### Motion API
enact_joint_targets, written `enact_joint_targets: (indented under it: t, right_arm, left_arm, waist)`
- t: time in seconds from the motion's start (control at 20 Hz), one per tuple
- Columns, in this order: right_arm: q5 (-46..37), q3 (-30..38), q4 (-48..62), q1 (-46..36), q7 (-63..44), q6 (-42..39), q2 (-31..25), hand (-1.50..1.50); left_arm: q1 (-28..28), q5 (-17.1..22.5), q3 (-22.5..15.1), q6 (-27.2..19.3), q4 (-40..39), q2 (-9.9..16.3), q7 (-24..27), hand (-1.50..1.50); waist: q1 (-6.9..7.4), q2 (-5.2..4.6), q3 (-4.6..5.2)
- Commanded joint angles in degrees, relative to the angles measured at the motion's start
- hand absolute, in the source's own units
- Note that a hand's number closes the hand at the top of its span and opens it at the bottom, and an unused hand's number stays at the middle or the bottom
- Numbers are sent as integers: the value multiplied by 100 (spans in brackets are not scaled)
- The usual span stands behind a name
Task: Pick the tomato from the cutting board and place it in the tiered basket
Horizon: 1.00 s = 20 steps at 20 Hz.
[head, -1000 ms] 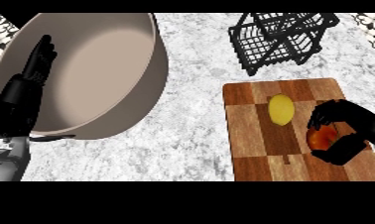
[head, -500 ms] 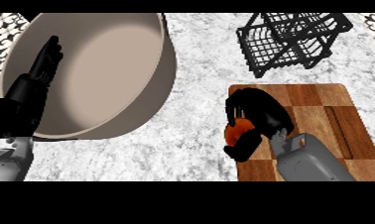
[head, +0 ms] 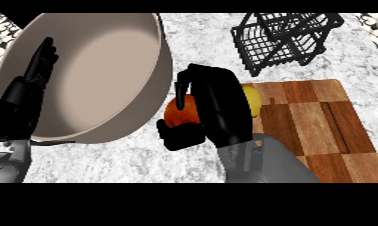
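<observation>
Nearest: right forearm rising from the lower edge, cut off there. Right hand curled round the tomato; only an orange-red patch showing between fingers and thumb, rest hidden behind the palm. Held above the marbled worktop, just off the left edge of the cutting board, beside the rim of the big grey bowl. Whether touching the bowl: cannot tell.

Yellow fruit at the board's far-left part, mostly hidden by the hand; kind not clear. Board cut off at the bottom, near-left corner covered by the forearm.

Left edge: left hand open, fingers straight, resting against the bowl's left side.

Far right corner of the worktop: tiered basket, black wire, top cut off by the frame edge. Well apart from the tomato.

Since half a second ago: right hand and tomato shifted left, off the board toward the bowl; yellow fruit, fully hidden then, partly uncovered. Left hand unchanged.
</observation>
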State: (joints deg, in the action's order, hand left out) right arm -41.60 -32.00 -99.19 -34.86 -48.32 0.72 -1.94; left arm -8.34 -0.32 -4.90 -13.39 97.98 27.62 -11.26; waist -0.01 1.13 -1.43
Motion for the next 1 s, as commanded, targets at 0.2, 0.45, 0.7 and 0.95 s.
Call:
enact_joint_targets:
  t: [0.2,0.45,0.7,0.95]
  right_arm:
    - [-647,704,-521,-1025,-566,-304,-300,150]
    - [-524,1213,-164,-1940,-792,-1162,-575,150]
    - [221,1958,173,-2035,-264,-1021,-555,150]
    - [57,2017,998,-2298,450,-1176,-1049,150]
  left_arm:
    - [378,-130,-75,-15,-941,-358,502,0]
    - [130,4,47,151,-786,-307,211,0]
    - [344,-92,123,146,-869,-376,507,0]
    - [415,-162,-28,235,-575,-445,313,0]
  waist:
    - [-132,-130,160]
    - [-107,-129,157]
    - [-28,-166,152]
    - [65,-179,153]
